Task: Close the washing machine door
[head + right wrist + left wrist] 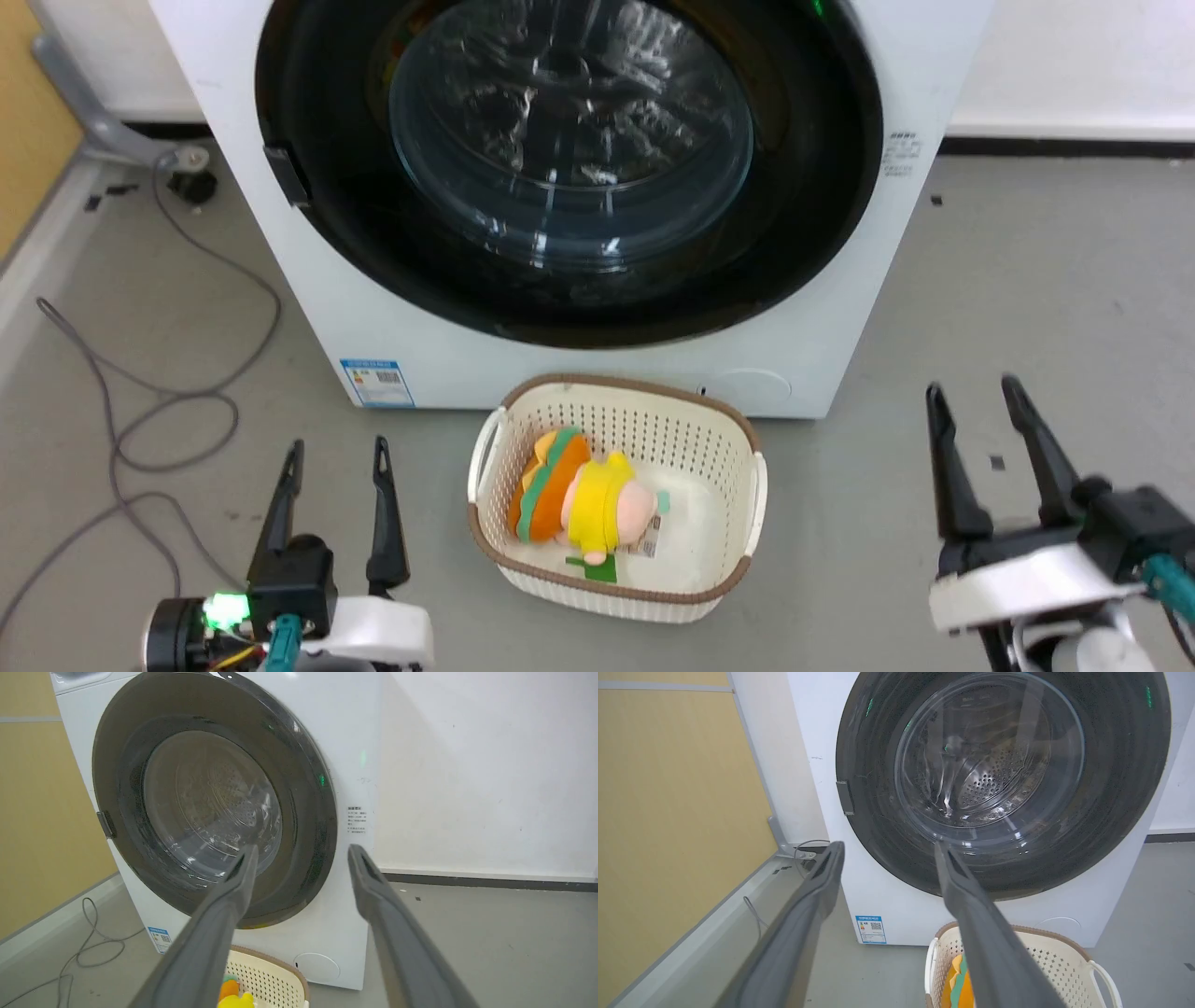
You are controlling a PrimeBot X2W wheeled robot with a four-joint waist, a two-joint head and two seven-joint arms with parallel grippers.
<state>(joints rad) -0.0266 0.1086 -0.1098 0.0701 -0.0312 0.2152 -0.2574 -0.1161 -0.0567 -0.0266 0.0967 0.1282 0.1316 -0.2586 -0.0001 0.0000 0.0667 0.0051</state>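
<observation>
We are looking into what seems a lab mock-up of a laundry corner: the washing machine [448, 364] is standing on bare grey floor [1027, 280] (loose cable [111, 429] trailing left), plain white wall [467, 765] behind.

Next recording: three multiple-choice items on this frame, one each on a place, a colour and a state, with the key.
1. The cream basket stands: A) on the floor before the washing machine; B) on top of it; C) in the drum.
2. The washing machine door has a frame that is: A) white; B) black; C) blue.
3. The door is: A) swung wide open; B) removed; C) flush against the machine.
Key: 1A, it sits at the machine's foot; 2B, a black ring surrounds the glass; 3C, no gap shows at its edge.
</observation>
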